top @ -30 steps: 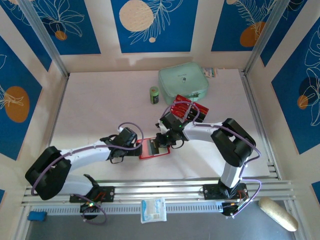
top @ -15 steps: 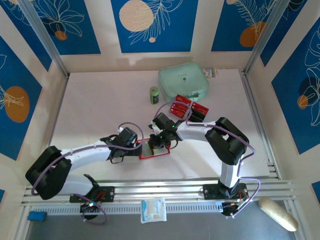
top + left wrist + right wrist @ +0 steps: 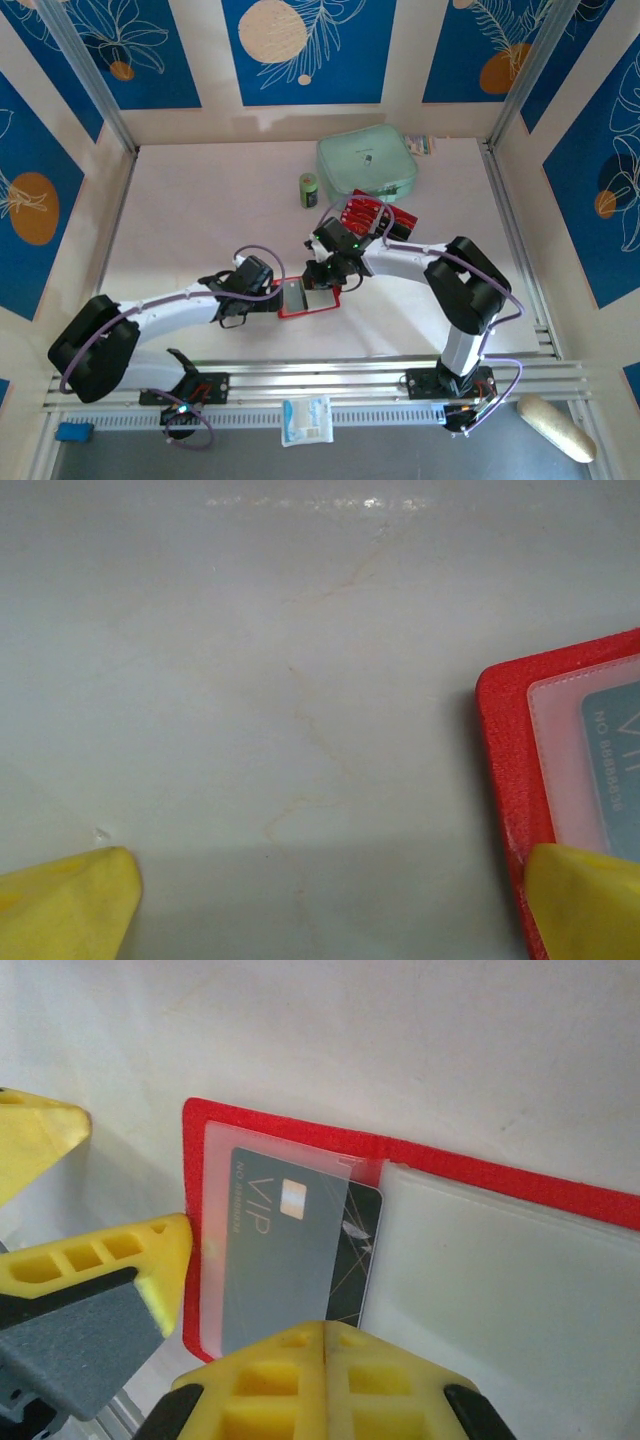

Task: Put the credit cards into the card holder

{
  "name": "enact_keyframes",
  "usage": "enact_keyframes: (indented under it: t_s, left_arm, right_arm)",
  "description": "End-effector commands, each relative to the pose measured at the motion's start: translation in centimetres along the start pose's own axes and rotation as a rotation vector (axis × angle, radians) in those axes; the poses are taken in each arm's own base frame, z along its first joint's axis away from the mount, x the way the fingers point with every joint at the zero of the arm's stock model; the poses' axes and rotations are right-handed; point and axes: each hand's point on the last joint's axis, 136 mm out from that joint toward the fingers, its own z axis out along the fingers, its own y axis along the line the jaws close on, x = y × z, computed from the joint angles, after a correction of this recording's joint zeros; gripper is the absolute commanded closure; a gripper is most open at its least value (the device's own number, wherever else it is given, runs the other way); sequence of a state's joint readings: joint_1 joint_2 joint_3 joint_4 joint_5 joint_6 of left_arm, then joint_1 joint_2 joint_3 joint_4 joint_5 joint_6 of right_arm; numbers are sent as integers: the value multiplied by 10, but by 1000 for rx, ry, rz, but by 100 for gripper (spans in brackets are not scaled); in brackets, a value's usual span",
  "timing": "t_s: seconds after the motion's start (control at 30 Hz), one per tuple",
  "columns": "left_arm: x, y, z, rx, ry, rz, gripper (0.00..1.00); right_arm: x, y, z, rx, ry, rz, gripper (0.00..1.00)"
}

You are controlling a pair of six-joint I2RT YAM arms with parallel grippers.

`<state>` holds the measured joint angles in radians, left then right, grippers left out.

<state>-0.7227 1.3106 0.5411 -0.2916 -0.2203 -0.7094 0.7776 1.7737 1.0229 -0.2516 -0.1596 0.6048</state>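
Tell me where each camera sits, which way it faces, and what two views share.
Top external: above and behind the arm bases, looking down on the table; both arms, left gripper and right gripper show.
Left wrist: on the left arm, looking down at the table and the card holder edge; its open yellow fingertips show.
Right wrist: on the right arm, looking down at a black card in the holder's pocket; its shut fingertips show.
Shared: all views show the card holder.

Bright, even, diffuse light; soft shadows; faint glare streak on table (image 3: 300, 502); wrist close-ups slightly blurred.
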Motion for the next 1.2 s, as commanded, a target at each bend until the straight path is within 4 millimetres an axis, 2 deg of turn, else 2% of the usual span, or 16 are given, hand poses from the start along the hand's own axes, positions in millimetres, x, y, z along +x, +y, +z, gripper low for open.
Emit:
enact_keyframes:
  t_s: [0.0,0.87,1.0,1.1,1.17]
  left_arm:
    - [17,15,9,-56,53,-13,0]
    - [15,11,12,-38,45,-11,0]
    - [12,8,9,-29,37,-11,0]
    - [6,7,4,-24,22,-12,0]
    - [1,4,-1,-16,9,-12,0]
  right_arm:
    - [6,-5,8,15,38,4,100]
    - [23,8,34,16,134,-28,100]
    - [18,12,25,14,117,-34,100]
    - [9,17,9,3,78,-34,100]
    - [3,17,-4,0,48,-29,96]
